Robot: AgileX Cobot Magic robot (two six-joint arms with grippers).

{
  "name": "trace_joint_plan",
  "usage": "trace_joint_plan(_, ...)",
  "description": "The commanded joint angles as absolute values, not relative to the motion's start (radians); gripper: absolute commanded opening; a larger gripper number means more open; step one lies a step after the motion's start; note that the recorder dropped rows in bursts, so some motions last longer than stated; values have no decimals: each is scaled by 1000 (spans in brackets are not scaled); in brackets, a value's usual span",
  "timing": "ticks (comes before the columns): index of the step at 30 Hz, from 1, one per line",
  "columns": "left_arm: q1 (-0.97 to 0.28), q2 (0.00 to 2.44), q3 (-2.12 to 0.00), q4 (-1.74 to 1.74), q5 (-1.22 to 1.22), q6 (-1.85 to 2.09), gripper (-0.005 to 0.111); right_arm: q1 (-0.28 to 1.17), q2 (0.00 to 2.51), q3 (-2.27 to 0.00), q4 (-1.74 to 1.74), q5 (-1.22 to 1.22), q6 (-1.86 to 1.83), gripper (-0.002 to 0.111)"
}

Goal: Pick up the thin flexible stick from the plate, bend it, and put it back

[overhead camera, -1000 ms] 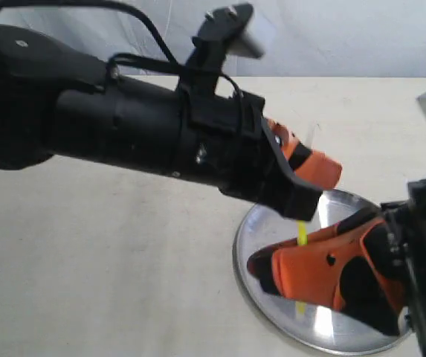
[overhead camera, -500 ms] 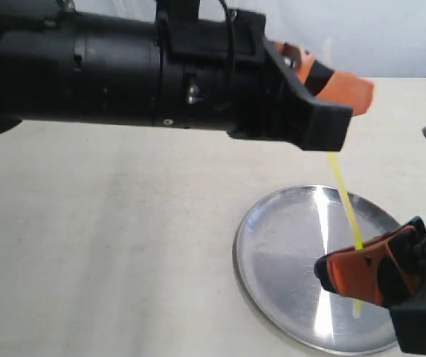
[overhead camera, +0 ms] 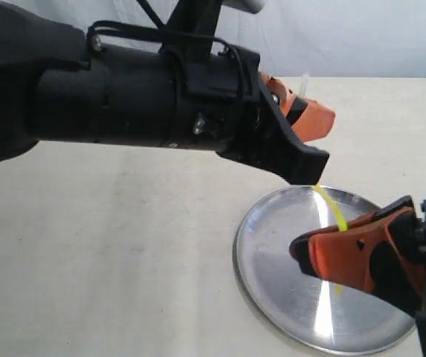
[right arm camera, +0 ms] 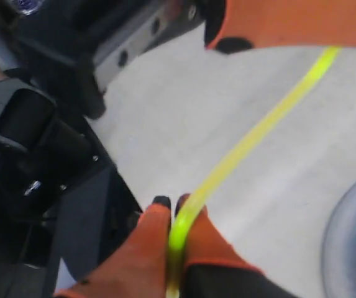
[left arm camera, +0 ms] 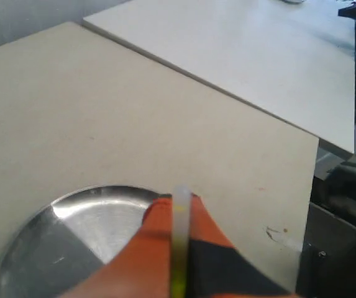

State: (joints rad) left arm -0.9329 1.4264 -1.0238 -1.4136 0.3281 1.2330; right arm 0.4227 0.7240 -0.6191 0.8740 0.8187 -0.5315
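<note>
The thin yellow stick (overhead camera: 334, 210) curves in the air above the round silver plate (overhead camera: 272, 260). My left gripper (overhead camera: 318, 123), orange-fingered on a big black arm, is shut on the stick's upper part; the pale tip (overhead camera: 305, 80) pokes out beyond it. In the left wrist view that pale end (left arm camera: 181, 211) lies pinched between the orange fingers (left arm camera: 156, 248). My right gripper (overhead camera: 302, 249) is shut on the stick's lower part over the plate. From the right wrist the stick (right arm camera: 246, 146) bows away from the closed gripper (right arm camera: 173, 208) toward the left finger (right arm camera: 289, 22).
The plate rests on a beige tabletop (overhead camera: 123, 245). A second, paler table surface (left arm camera: 246, 56) lies beyond the table edge (left arm camera: 227, 99). Dark robot base hardware (right arm camera: 53, 136) stands off the table's side.
The left gripper has dropped lower and moved left, and the right gripper has come left and up. The stick between them went from nearly straight to bowed.
</note>
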Motion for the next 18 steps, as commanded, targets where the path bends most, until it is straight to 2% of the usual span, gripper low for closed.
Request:
trace_joint_plan(1, -939, 1422, -997, -1376, 491, 1156, 0, 420, 674, -640, 566, 727, -262, -1)
trace_joint_plan(4, -939, 1389, -1003, -1527, 520, 1194, 0, 420, 699, -625, 461, 786, -168, -1)
trace_joint_plan(8, -939, 1368, -1040, -1740, 595, 1360, 0, 420, 743, -591, 671, 805, -316, -1)
trace_joint_plan(10, -939, 1368, -1057, -1744, 584, 1450, 0, 420, 765, -581, 846, 825, -471, -1)
trace_joint_plan(13, -939, 1374, -1057, -1711, 434, 1469, 0, 420, 777, -583, 1039, 866, -667, -1)
trace_joint_plan(15, -939, 1384, -1039, -1610, 341, 1416, 0, 420, 759, -594, 1076, 852, -682, -1)
trace_joint_plan(18, -939, 1391, -995, -1479, 333, 1294, 0, 420, 725, -623, 999, 810, -634, -1)
